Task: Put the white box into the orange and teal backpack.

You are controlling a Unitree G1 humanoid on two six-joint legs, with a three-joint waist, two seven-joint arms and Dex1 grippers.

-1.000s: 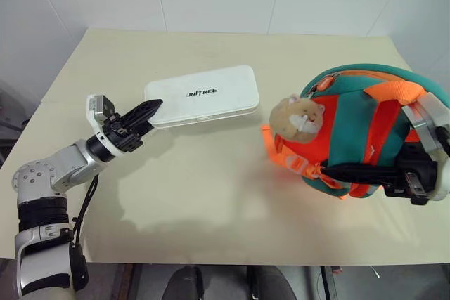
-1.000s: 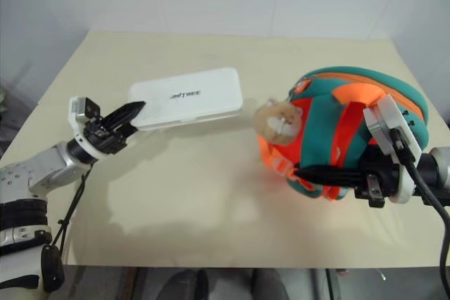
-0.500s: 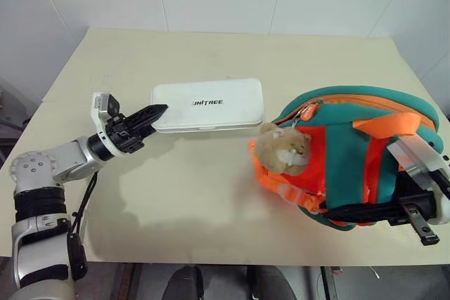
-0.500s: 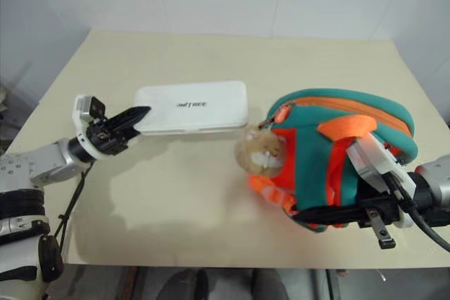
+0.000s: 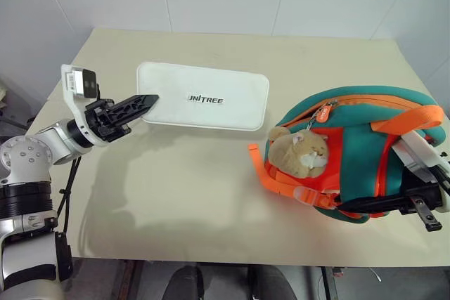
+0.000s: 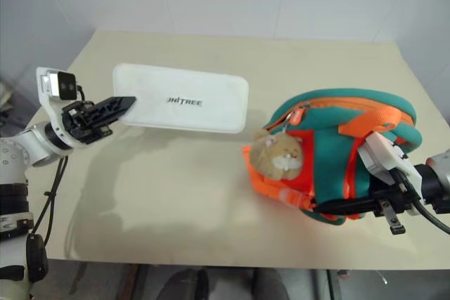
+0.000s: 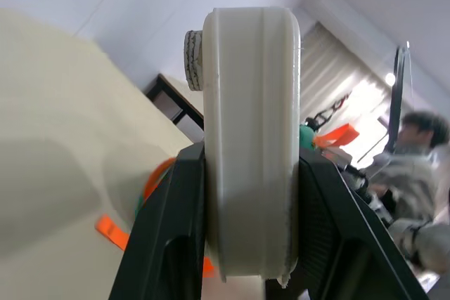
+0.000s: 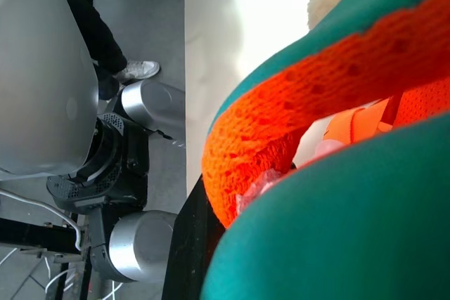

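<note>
Smooth rounded white box [image 5: 205,95], soft backpack [image 5: 351,152]

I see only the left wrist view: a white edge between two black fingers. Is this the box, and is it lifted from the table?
Observer: Yes. From the head, the left gripper holds the white box by its short end, and the box hangs above the table, with its shadow below.
Operator: Where is the backpack, then?
Observer: The orange and teal backpack sits at the table's right side, apart from the box.
Operator: Is the right arm doing something with it?
Observer: The right gripper is shut on the backpack's orange mesh edge.
Operator: Which way does the lid face?
Observer: Up toward the head camera; the UNITREE lettering reads plainly.
</note>
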